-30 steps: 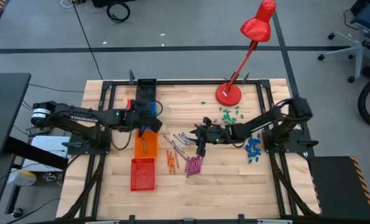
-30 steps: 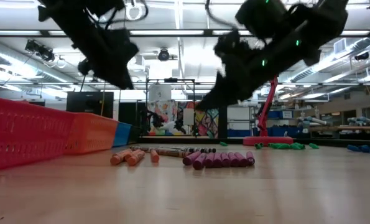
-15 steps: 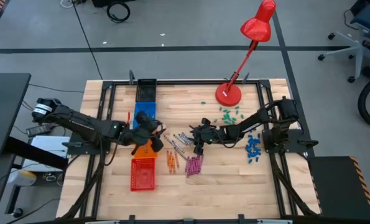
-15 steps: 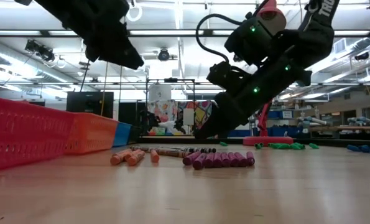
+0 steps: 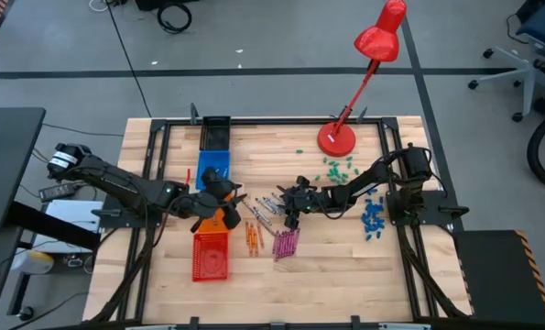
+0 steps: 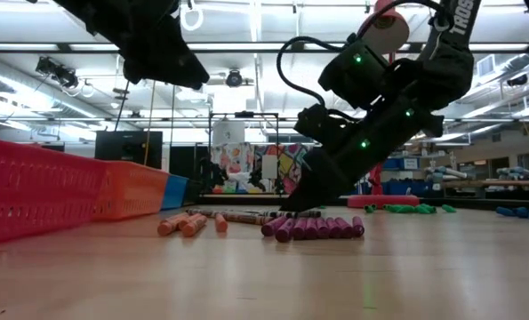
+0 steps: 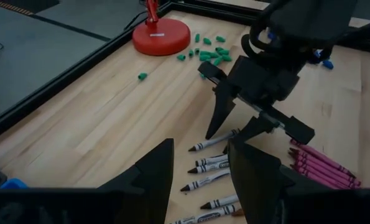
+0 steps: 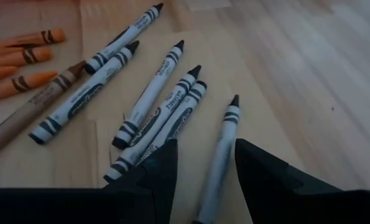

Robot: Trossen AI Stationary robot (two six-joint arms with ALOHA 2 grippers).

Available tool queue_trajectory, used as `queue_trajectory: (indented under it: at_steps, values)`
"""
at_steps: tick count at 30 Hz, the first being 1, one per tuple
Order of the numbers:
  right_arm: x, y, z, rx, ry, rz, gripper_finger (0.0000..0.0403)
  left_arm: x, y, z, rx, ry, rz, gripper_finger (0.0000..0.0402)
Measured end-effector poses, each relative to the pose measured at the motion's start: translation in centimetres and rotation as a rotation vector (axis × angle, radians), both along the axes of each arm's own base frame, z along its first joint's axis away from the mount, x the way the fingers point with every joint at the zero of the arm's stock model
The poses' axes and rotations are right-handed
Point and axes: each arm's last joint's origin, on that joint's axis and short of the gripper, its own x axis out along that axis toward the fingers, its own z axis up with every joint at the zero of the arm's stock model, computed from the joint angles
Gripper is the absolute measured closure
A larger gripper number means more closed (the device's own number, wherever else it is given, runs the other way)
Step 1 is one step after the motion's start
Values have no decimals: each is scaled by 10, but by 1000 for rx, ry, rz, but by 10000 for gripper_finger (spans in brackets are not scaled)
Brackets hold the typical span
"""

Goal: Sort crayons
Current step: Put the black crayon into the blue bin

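Several grey crayons (image 5: 267, 207) lie loose on the table's middle, with orange crayons (image 5: 252, 236) and a row of magenta crayons (image 5: 286, 244) nearer the front. My right gripper (image 8: 204, 148) is open, its tips down at the table. They stand on either side of one grey crayon (image 8: 225, 140), which also shows in the left wrist view (image 7: 214, 142). My left gripper (image 7: 200, 165) is open and empty. It hangs above the orange bin (image 5: 210, 218), left of the crayons.
A blue bin (image 5: 214, 170), the orange bin and a red bin (image 5: 210, 257) stand in a line at the left. A red lamp's base (image 5: 336, 139), green bits (image 5: 339, 167) and blue bits (image 5: 373, 220) are at the right. Bare wood lies toward the front edge.
My left gripper has gone from over the blue bin toward the near edge and right, to above the orange bin. My right gripper has gone down to the table at the grey crayons and a little toward the left. The crayons have stayed in place.
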Motion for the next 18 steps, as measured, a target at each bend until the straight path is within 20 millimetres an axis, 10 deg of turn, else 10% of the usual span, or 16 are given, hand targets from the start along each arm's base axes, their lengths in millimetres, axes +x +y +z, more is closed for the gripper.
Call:
queue_trajectory:
  at_steps: [18]
  values:
    - [-3, -15, -4, 138, 43, -31, 362, 0, 1, 0, 1, 1, 2, 237]
